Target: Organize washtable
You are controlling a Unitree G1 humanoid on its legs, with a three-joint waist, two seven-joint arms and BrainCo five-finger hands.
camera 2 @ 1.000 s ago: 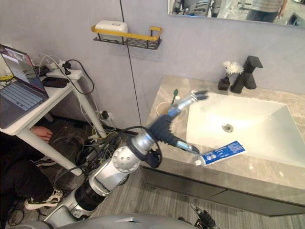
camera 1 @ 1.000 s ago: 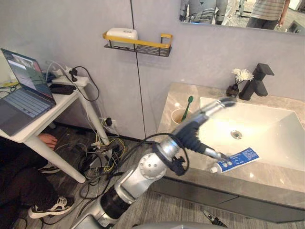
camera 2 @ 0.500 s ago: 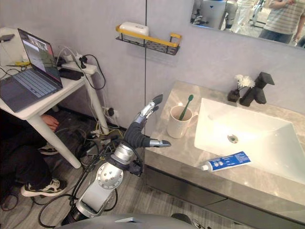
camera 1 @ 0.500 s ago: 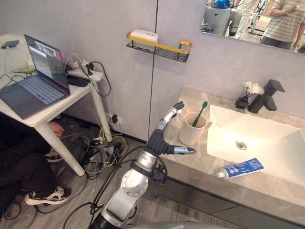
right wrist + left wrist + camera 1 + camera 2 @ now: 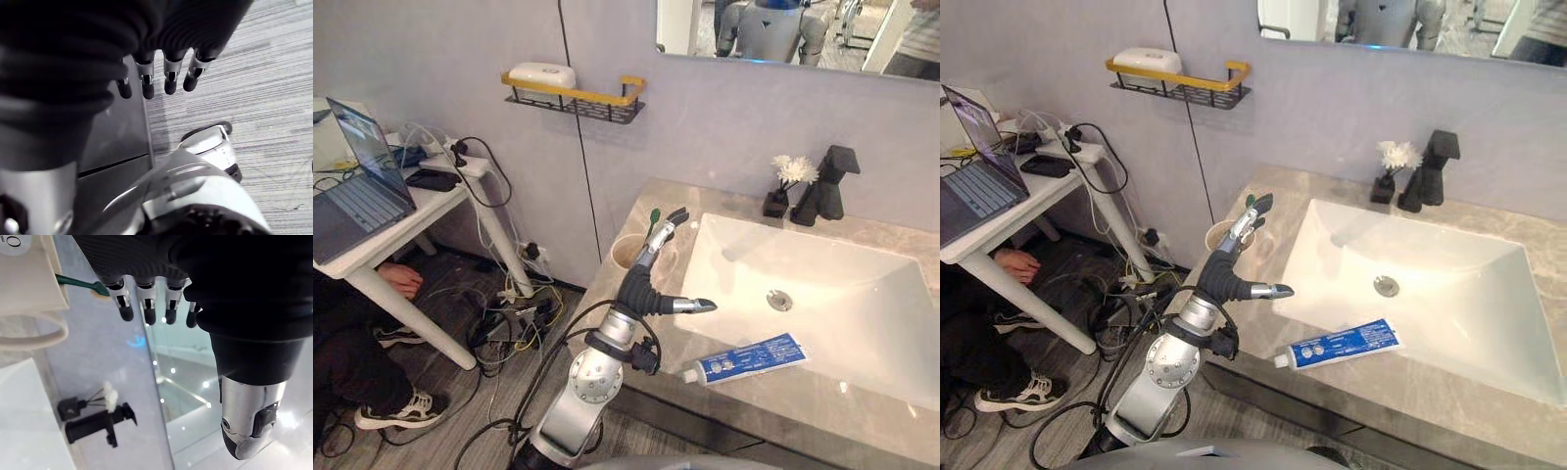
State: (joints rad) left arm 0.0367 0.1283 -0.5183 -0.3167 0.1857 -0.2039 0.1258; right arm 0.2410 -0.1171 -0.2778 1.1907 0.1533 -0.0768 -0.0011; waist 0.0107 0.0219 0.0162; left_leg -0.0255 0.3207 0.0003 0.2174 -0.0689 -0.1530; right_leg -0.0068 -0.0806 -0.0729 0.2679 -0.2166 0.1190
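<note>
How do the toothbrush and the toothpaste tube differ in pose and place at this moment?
The toothbrush is green and stands tilted in the cup; the toothpaste tube is blue and white and lies flat on the counter. The toothbrush is left of the sink, close by the open left hand; the tube lies in front of the sink, apart from that hand. Neither is held.

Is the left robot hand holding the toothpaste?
No: the toothpaste lies on the counter, apart from the open left robot hand.
</note>
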